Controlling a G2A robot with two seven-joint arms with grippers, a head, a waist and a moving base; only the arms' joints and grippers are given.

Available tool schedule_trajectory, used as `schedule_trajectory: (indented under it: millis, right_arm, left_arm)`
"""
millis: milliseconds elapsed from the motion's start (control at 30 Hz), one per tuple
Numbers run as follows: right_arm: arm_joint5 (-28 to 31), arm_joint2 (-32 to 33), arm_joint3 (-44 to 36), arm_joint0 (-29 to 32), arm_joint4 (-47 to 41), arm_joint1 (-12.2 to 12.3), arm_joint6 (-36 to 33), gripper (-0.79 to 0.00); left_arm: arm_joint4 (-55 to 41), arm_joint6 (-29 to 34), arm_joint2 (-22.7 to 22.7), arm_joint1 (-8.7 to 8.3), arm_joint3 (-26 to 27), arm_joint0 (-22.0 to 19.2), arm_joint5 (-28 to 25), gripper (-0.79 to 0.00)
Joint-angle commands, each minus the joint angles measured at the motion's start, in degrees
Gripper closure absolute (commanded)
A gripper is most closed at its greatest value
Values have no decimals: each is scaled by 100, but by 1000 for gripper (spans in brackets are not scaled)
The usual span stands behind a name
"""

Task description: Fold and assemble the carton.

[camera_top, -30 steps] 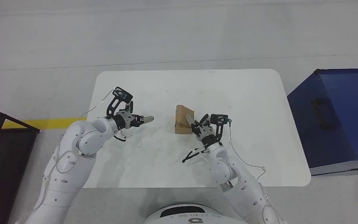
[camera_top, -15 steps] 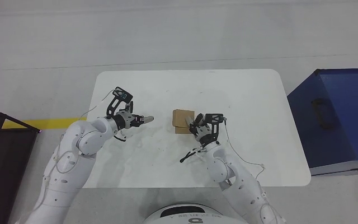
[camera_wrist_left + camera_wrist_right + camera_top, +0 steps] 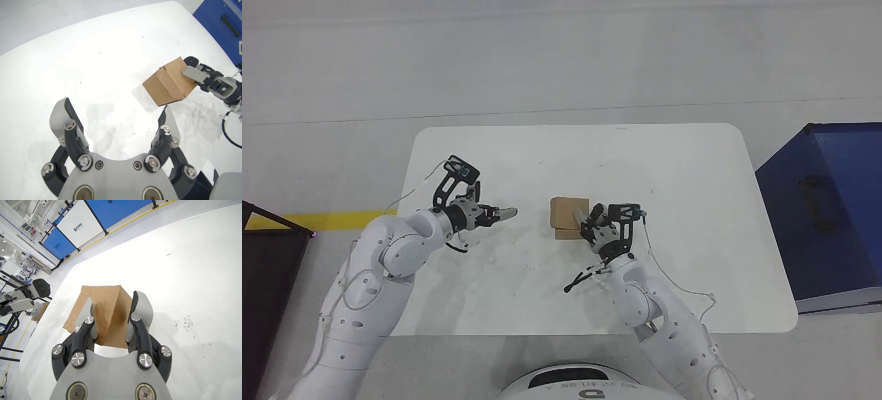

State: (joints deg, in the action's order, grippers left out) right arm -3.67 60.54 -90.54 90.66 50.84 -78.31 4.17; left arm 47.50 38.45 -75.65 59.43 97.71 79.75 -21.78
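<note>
**Carton held at mid-table by the right pincer**

From above, the brown carton (image 3: pixel 565 212) sits near the middle of the white table (image 3: pixel 692 170). Its right side is tucked under the right pincer (image 3: pixel 589 222), so that edge is hidden. It looks nearly square from here, and I cannot tell its long axis. The left pincer (image 3: pixel 504 213) hangs over bare table just left of the carton, apart from it.

In the left wrist view, the left pincer (image 3: pixel 115 106) is spread wide and holds nothing. The carton (image 3: pixel 166 87) appears beyond it, partly folded, with a crease along its top. The crease runs from side to side, roughly parallel to the edge facing the left arm. Whether the underside touches the table is hard to make out. A blue bin (image 3: pixel 223 19) is cut off at the frame's corner.

In the right wrist view, the right pincer (image 3: pixel 113 298) is clamped on a raised fold of the carton (image 3: pixel 105 309), with one finger on each side. The near cardboard edge shows just beyond the pincer's body.
</note>
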Motion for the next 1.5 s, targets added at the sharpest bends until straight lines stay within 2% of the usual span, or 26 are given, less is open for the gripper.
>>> schedule_trajectory:
  millis: [0, 67, 167, 433, 800, 1267, 1467]
  right_arm:
    - [46, -4, 3, -9, 1, 0, -24, -372]
    - [161, -1, -1, 3, -9, 3, -7, -369]
    - [311, 40, -1, 24, -122, 8, -10, -317]
    - [274, 31, 18, -22, -83, 3, -132, -323]
    - [276, 8, 34, -37, -50, -6, -164, -326]
    - [312, 2, 15, -5, -28, -10, -180, -314]
    - [340, 18, -22, 44, -13, -5, -156, -317]
  left_arm:
    - [158, -57, 146, 16, 44, -17, 45, -785]
    - [315, -103, 300, 36, 56, -65, 101, -785]
    - [553, -134, 554, 68, 35, -159, 135, -785]
    - [1083, -293, 1058, 153, -56, -355, 367, -785]
    - [1133, -243, 1091, 170, -81, -382, 407, -785]
    - [1459, -253, 1435, 247, -213, -495, 560, -785]
    - [1408, -308, 1349, 264, -301, -574, 698, -785]
